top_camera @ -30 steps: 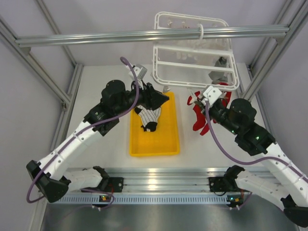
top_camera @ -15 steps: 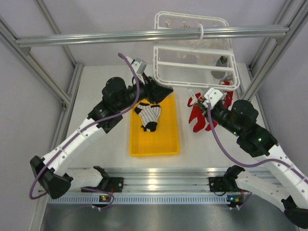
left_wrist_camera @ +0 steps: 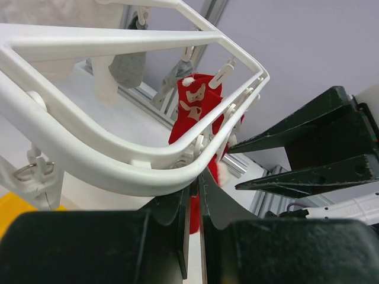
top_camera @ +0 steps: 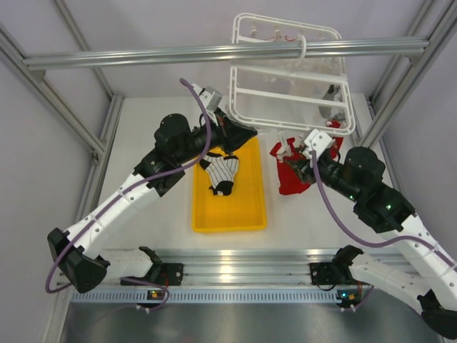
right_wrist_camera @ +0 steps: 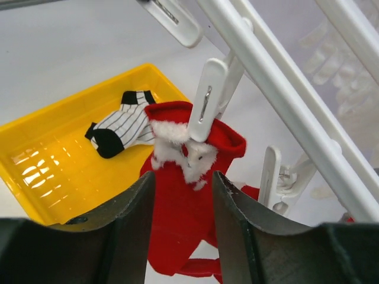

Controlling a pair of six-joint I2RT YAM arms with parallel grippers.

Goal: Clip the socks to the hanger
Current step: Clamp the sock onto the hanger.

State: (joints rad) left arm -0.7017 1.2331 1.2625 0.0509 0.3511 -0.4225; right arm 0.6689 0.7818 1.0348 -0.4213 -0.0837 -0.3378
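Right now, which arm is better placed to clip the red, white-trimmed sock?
Right. The right gripper is open at the red white-trimmed sock, which hangs from a white plastic clip on the white hanger frame; the left gripper holds no sock.

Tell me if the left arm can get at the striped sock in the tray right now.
Probably, once freed: the left pincer seems clamped on the near corner of the hanger. The striped sock lies uncovered in the yellow tray just beneath it, with nothing between.
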